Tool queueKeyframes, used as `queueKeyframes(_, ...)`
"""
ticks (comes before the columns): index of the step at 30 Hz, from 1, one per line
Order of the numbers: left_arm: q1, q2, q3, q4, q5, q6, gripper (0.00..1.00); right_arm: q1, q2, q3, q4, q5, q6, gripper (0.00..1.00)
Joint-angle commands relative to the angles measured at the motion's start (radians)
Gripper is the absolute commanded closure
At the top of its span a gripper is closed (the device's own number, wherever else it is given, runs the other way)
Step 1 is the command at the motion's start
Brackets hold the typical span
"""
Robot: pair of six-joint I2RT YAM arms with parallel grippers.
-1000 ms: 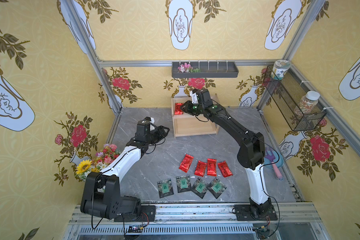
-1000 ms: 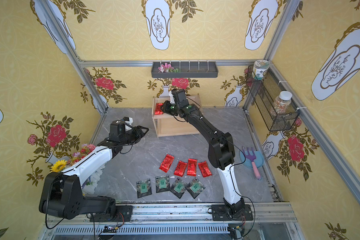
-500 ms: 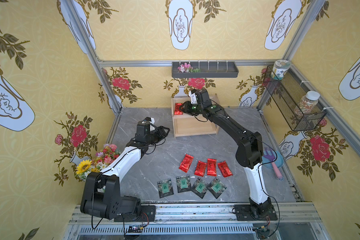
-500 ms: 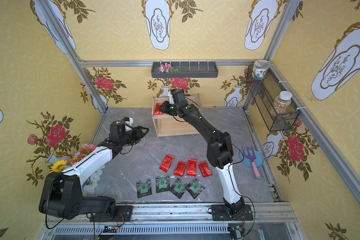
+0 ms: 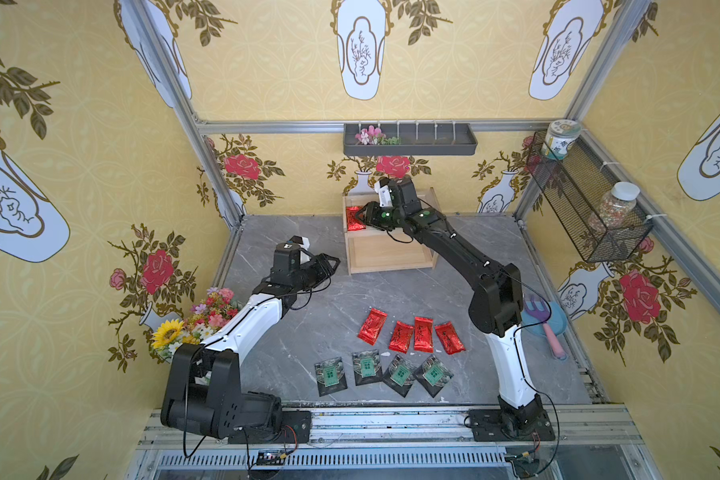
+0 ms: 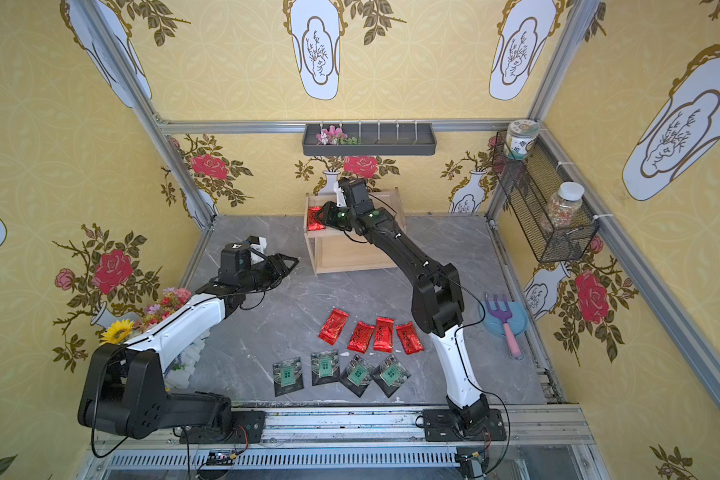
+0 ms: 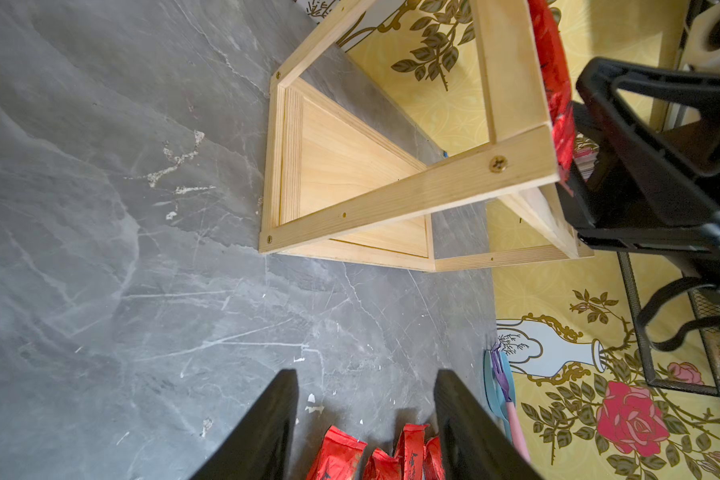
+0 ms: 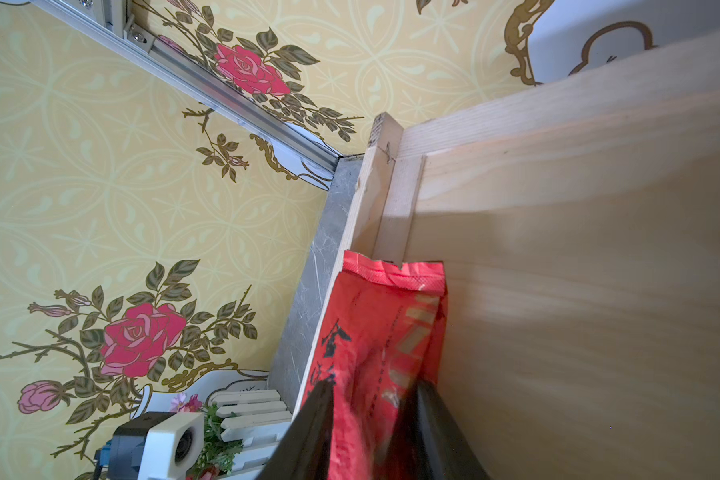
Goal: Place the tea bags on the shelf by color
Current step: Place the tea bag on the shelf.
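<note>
The shelf, a small two-tier light wooden rack, stands at the back of the table. A red tea bag lies at the left end of its top board, leaning on the rim. My right gripper is over it, open, its fingers set loosely either side of the sachet. Several red tea bags lie in a row on the table, with several dark, green-labelled ones in front. My left gripper hovers open and empty left of the shelf.
A flower bunch sits at the left wall beside my left arm. A blue dish with a purple rake lies at the right edge. A black wire basket with jars and a dark wall tray hang above.
My right gripper's jaws have widened a little around the red tea bag on the top board. The left arm has not moved.
</note>
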Motion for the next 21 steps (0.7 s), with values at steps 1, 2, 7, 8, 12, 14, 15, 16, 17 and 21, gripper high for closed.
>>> queueKeyframes(1,0.001,0.003,-0.008,0.026,0.011,0.005,0.42,-0.004,-0.004,0.005,0.032,0.001,-0.004,0.59)
queueKeyframes(2,0.000,0.001,-0.009,0.026,0.011,0.005,0.42,-0.005,-0.005,0.005,0.029,0.001,-0.008,0.58)
queueKeyframes(7,-0.001,-0.007,-0.021,0.029,0.018,-0.007,0.42,-0.016,-0.062,-0.024,0.022,0.008,-0.052,0.53)
queueKeyframes(8,-0.004,-0.008,-0.024,0.030,0.019,-0.009,0.42,-0.017,-0.083,-0.051,0.025,0.014,-0.066,0.51)
queueKeyframes(12,-0.027,-0.016,-0.055,0.034,0.017,-0.020,0.42,-0.019,-0.184,-0.150,0.046,0.043,-0.128,0.43)
queueKeyframes(14,-0.040,-0.020,-0.077,0.042,0.016,-0.031,0.42,-0.018,-0.246,-0.226,0.062,0.058,-0.161,0.41)
queueKeyframes(15,-0.049,-0.021,-0.088,0.047,0.016,-0.034,0.42,-0.015,-0.283,-0.271,0.067,0.068,-0.182,0.39)
queueKeyframes(16,-0.060,-0.025,-0.100,0.049,0.015,-0.039,0.42,-0.010,-0.320,-0.324,0.070,0.086,-0.203,0.39)
queueKeyframes(17,-0.067,-0.027,-0.110,0.053,0.014,-0.042,0.42,-0.002,-0.360,-0.374,0.072,0.105,-0.226,0.39)
queueKeyframes(21,-0.089,-0.045,-0.169,0.080,0.012,-0.062,0.42,0.076,-0.527,-0.621,0.082,0.244,-0.327,0.36)
